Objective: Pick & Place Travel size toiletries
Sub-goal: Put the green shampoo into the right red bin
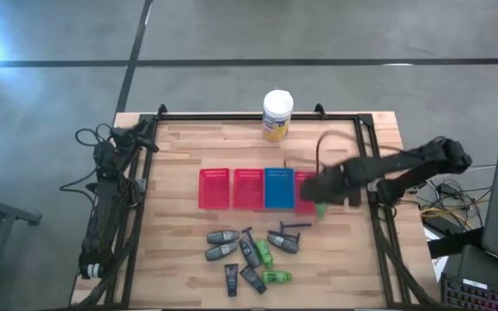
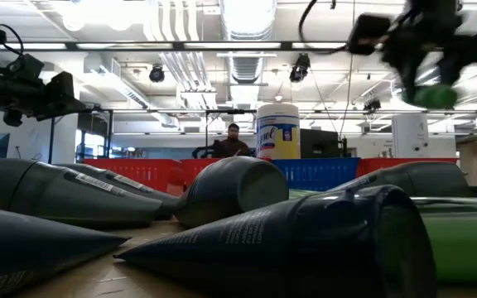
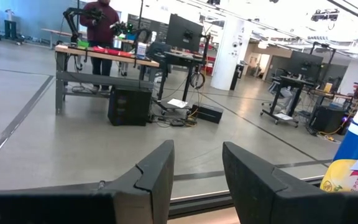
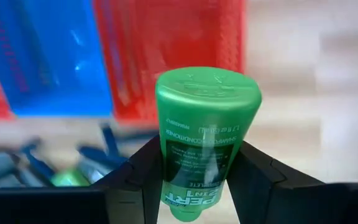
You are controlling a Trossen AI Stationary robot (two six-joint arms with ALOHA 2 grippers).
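Clamped between the right hand's [image 4: 194, 180] fingers, a green bottle [image 4: 205, 137] is carried above the rightmost red tray [image 1: 305, 192]. About a dozen toiletries [image 1: 249, 255] are left lying on the counter [image 1: 180, 155], so most work remains; the left hand [image 3: 197, 180] is parked, narrowly parted.

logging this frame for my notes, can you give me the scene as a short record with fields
right hand: shut on a green bottle, cap end outward, raised over the rightmost red tray
left hand: open, holding nothing, parked at the table's left edge
trays: two red trays, then a blue tray, then the rightmost red one
loose toiletries: grey, green and black items on the table, near side of the trays
jar: white lid, yellow label, standing at the far edge
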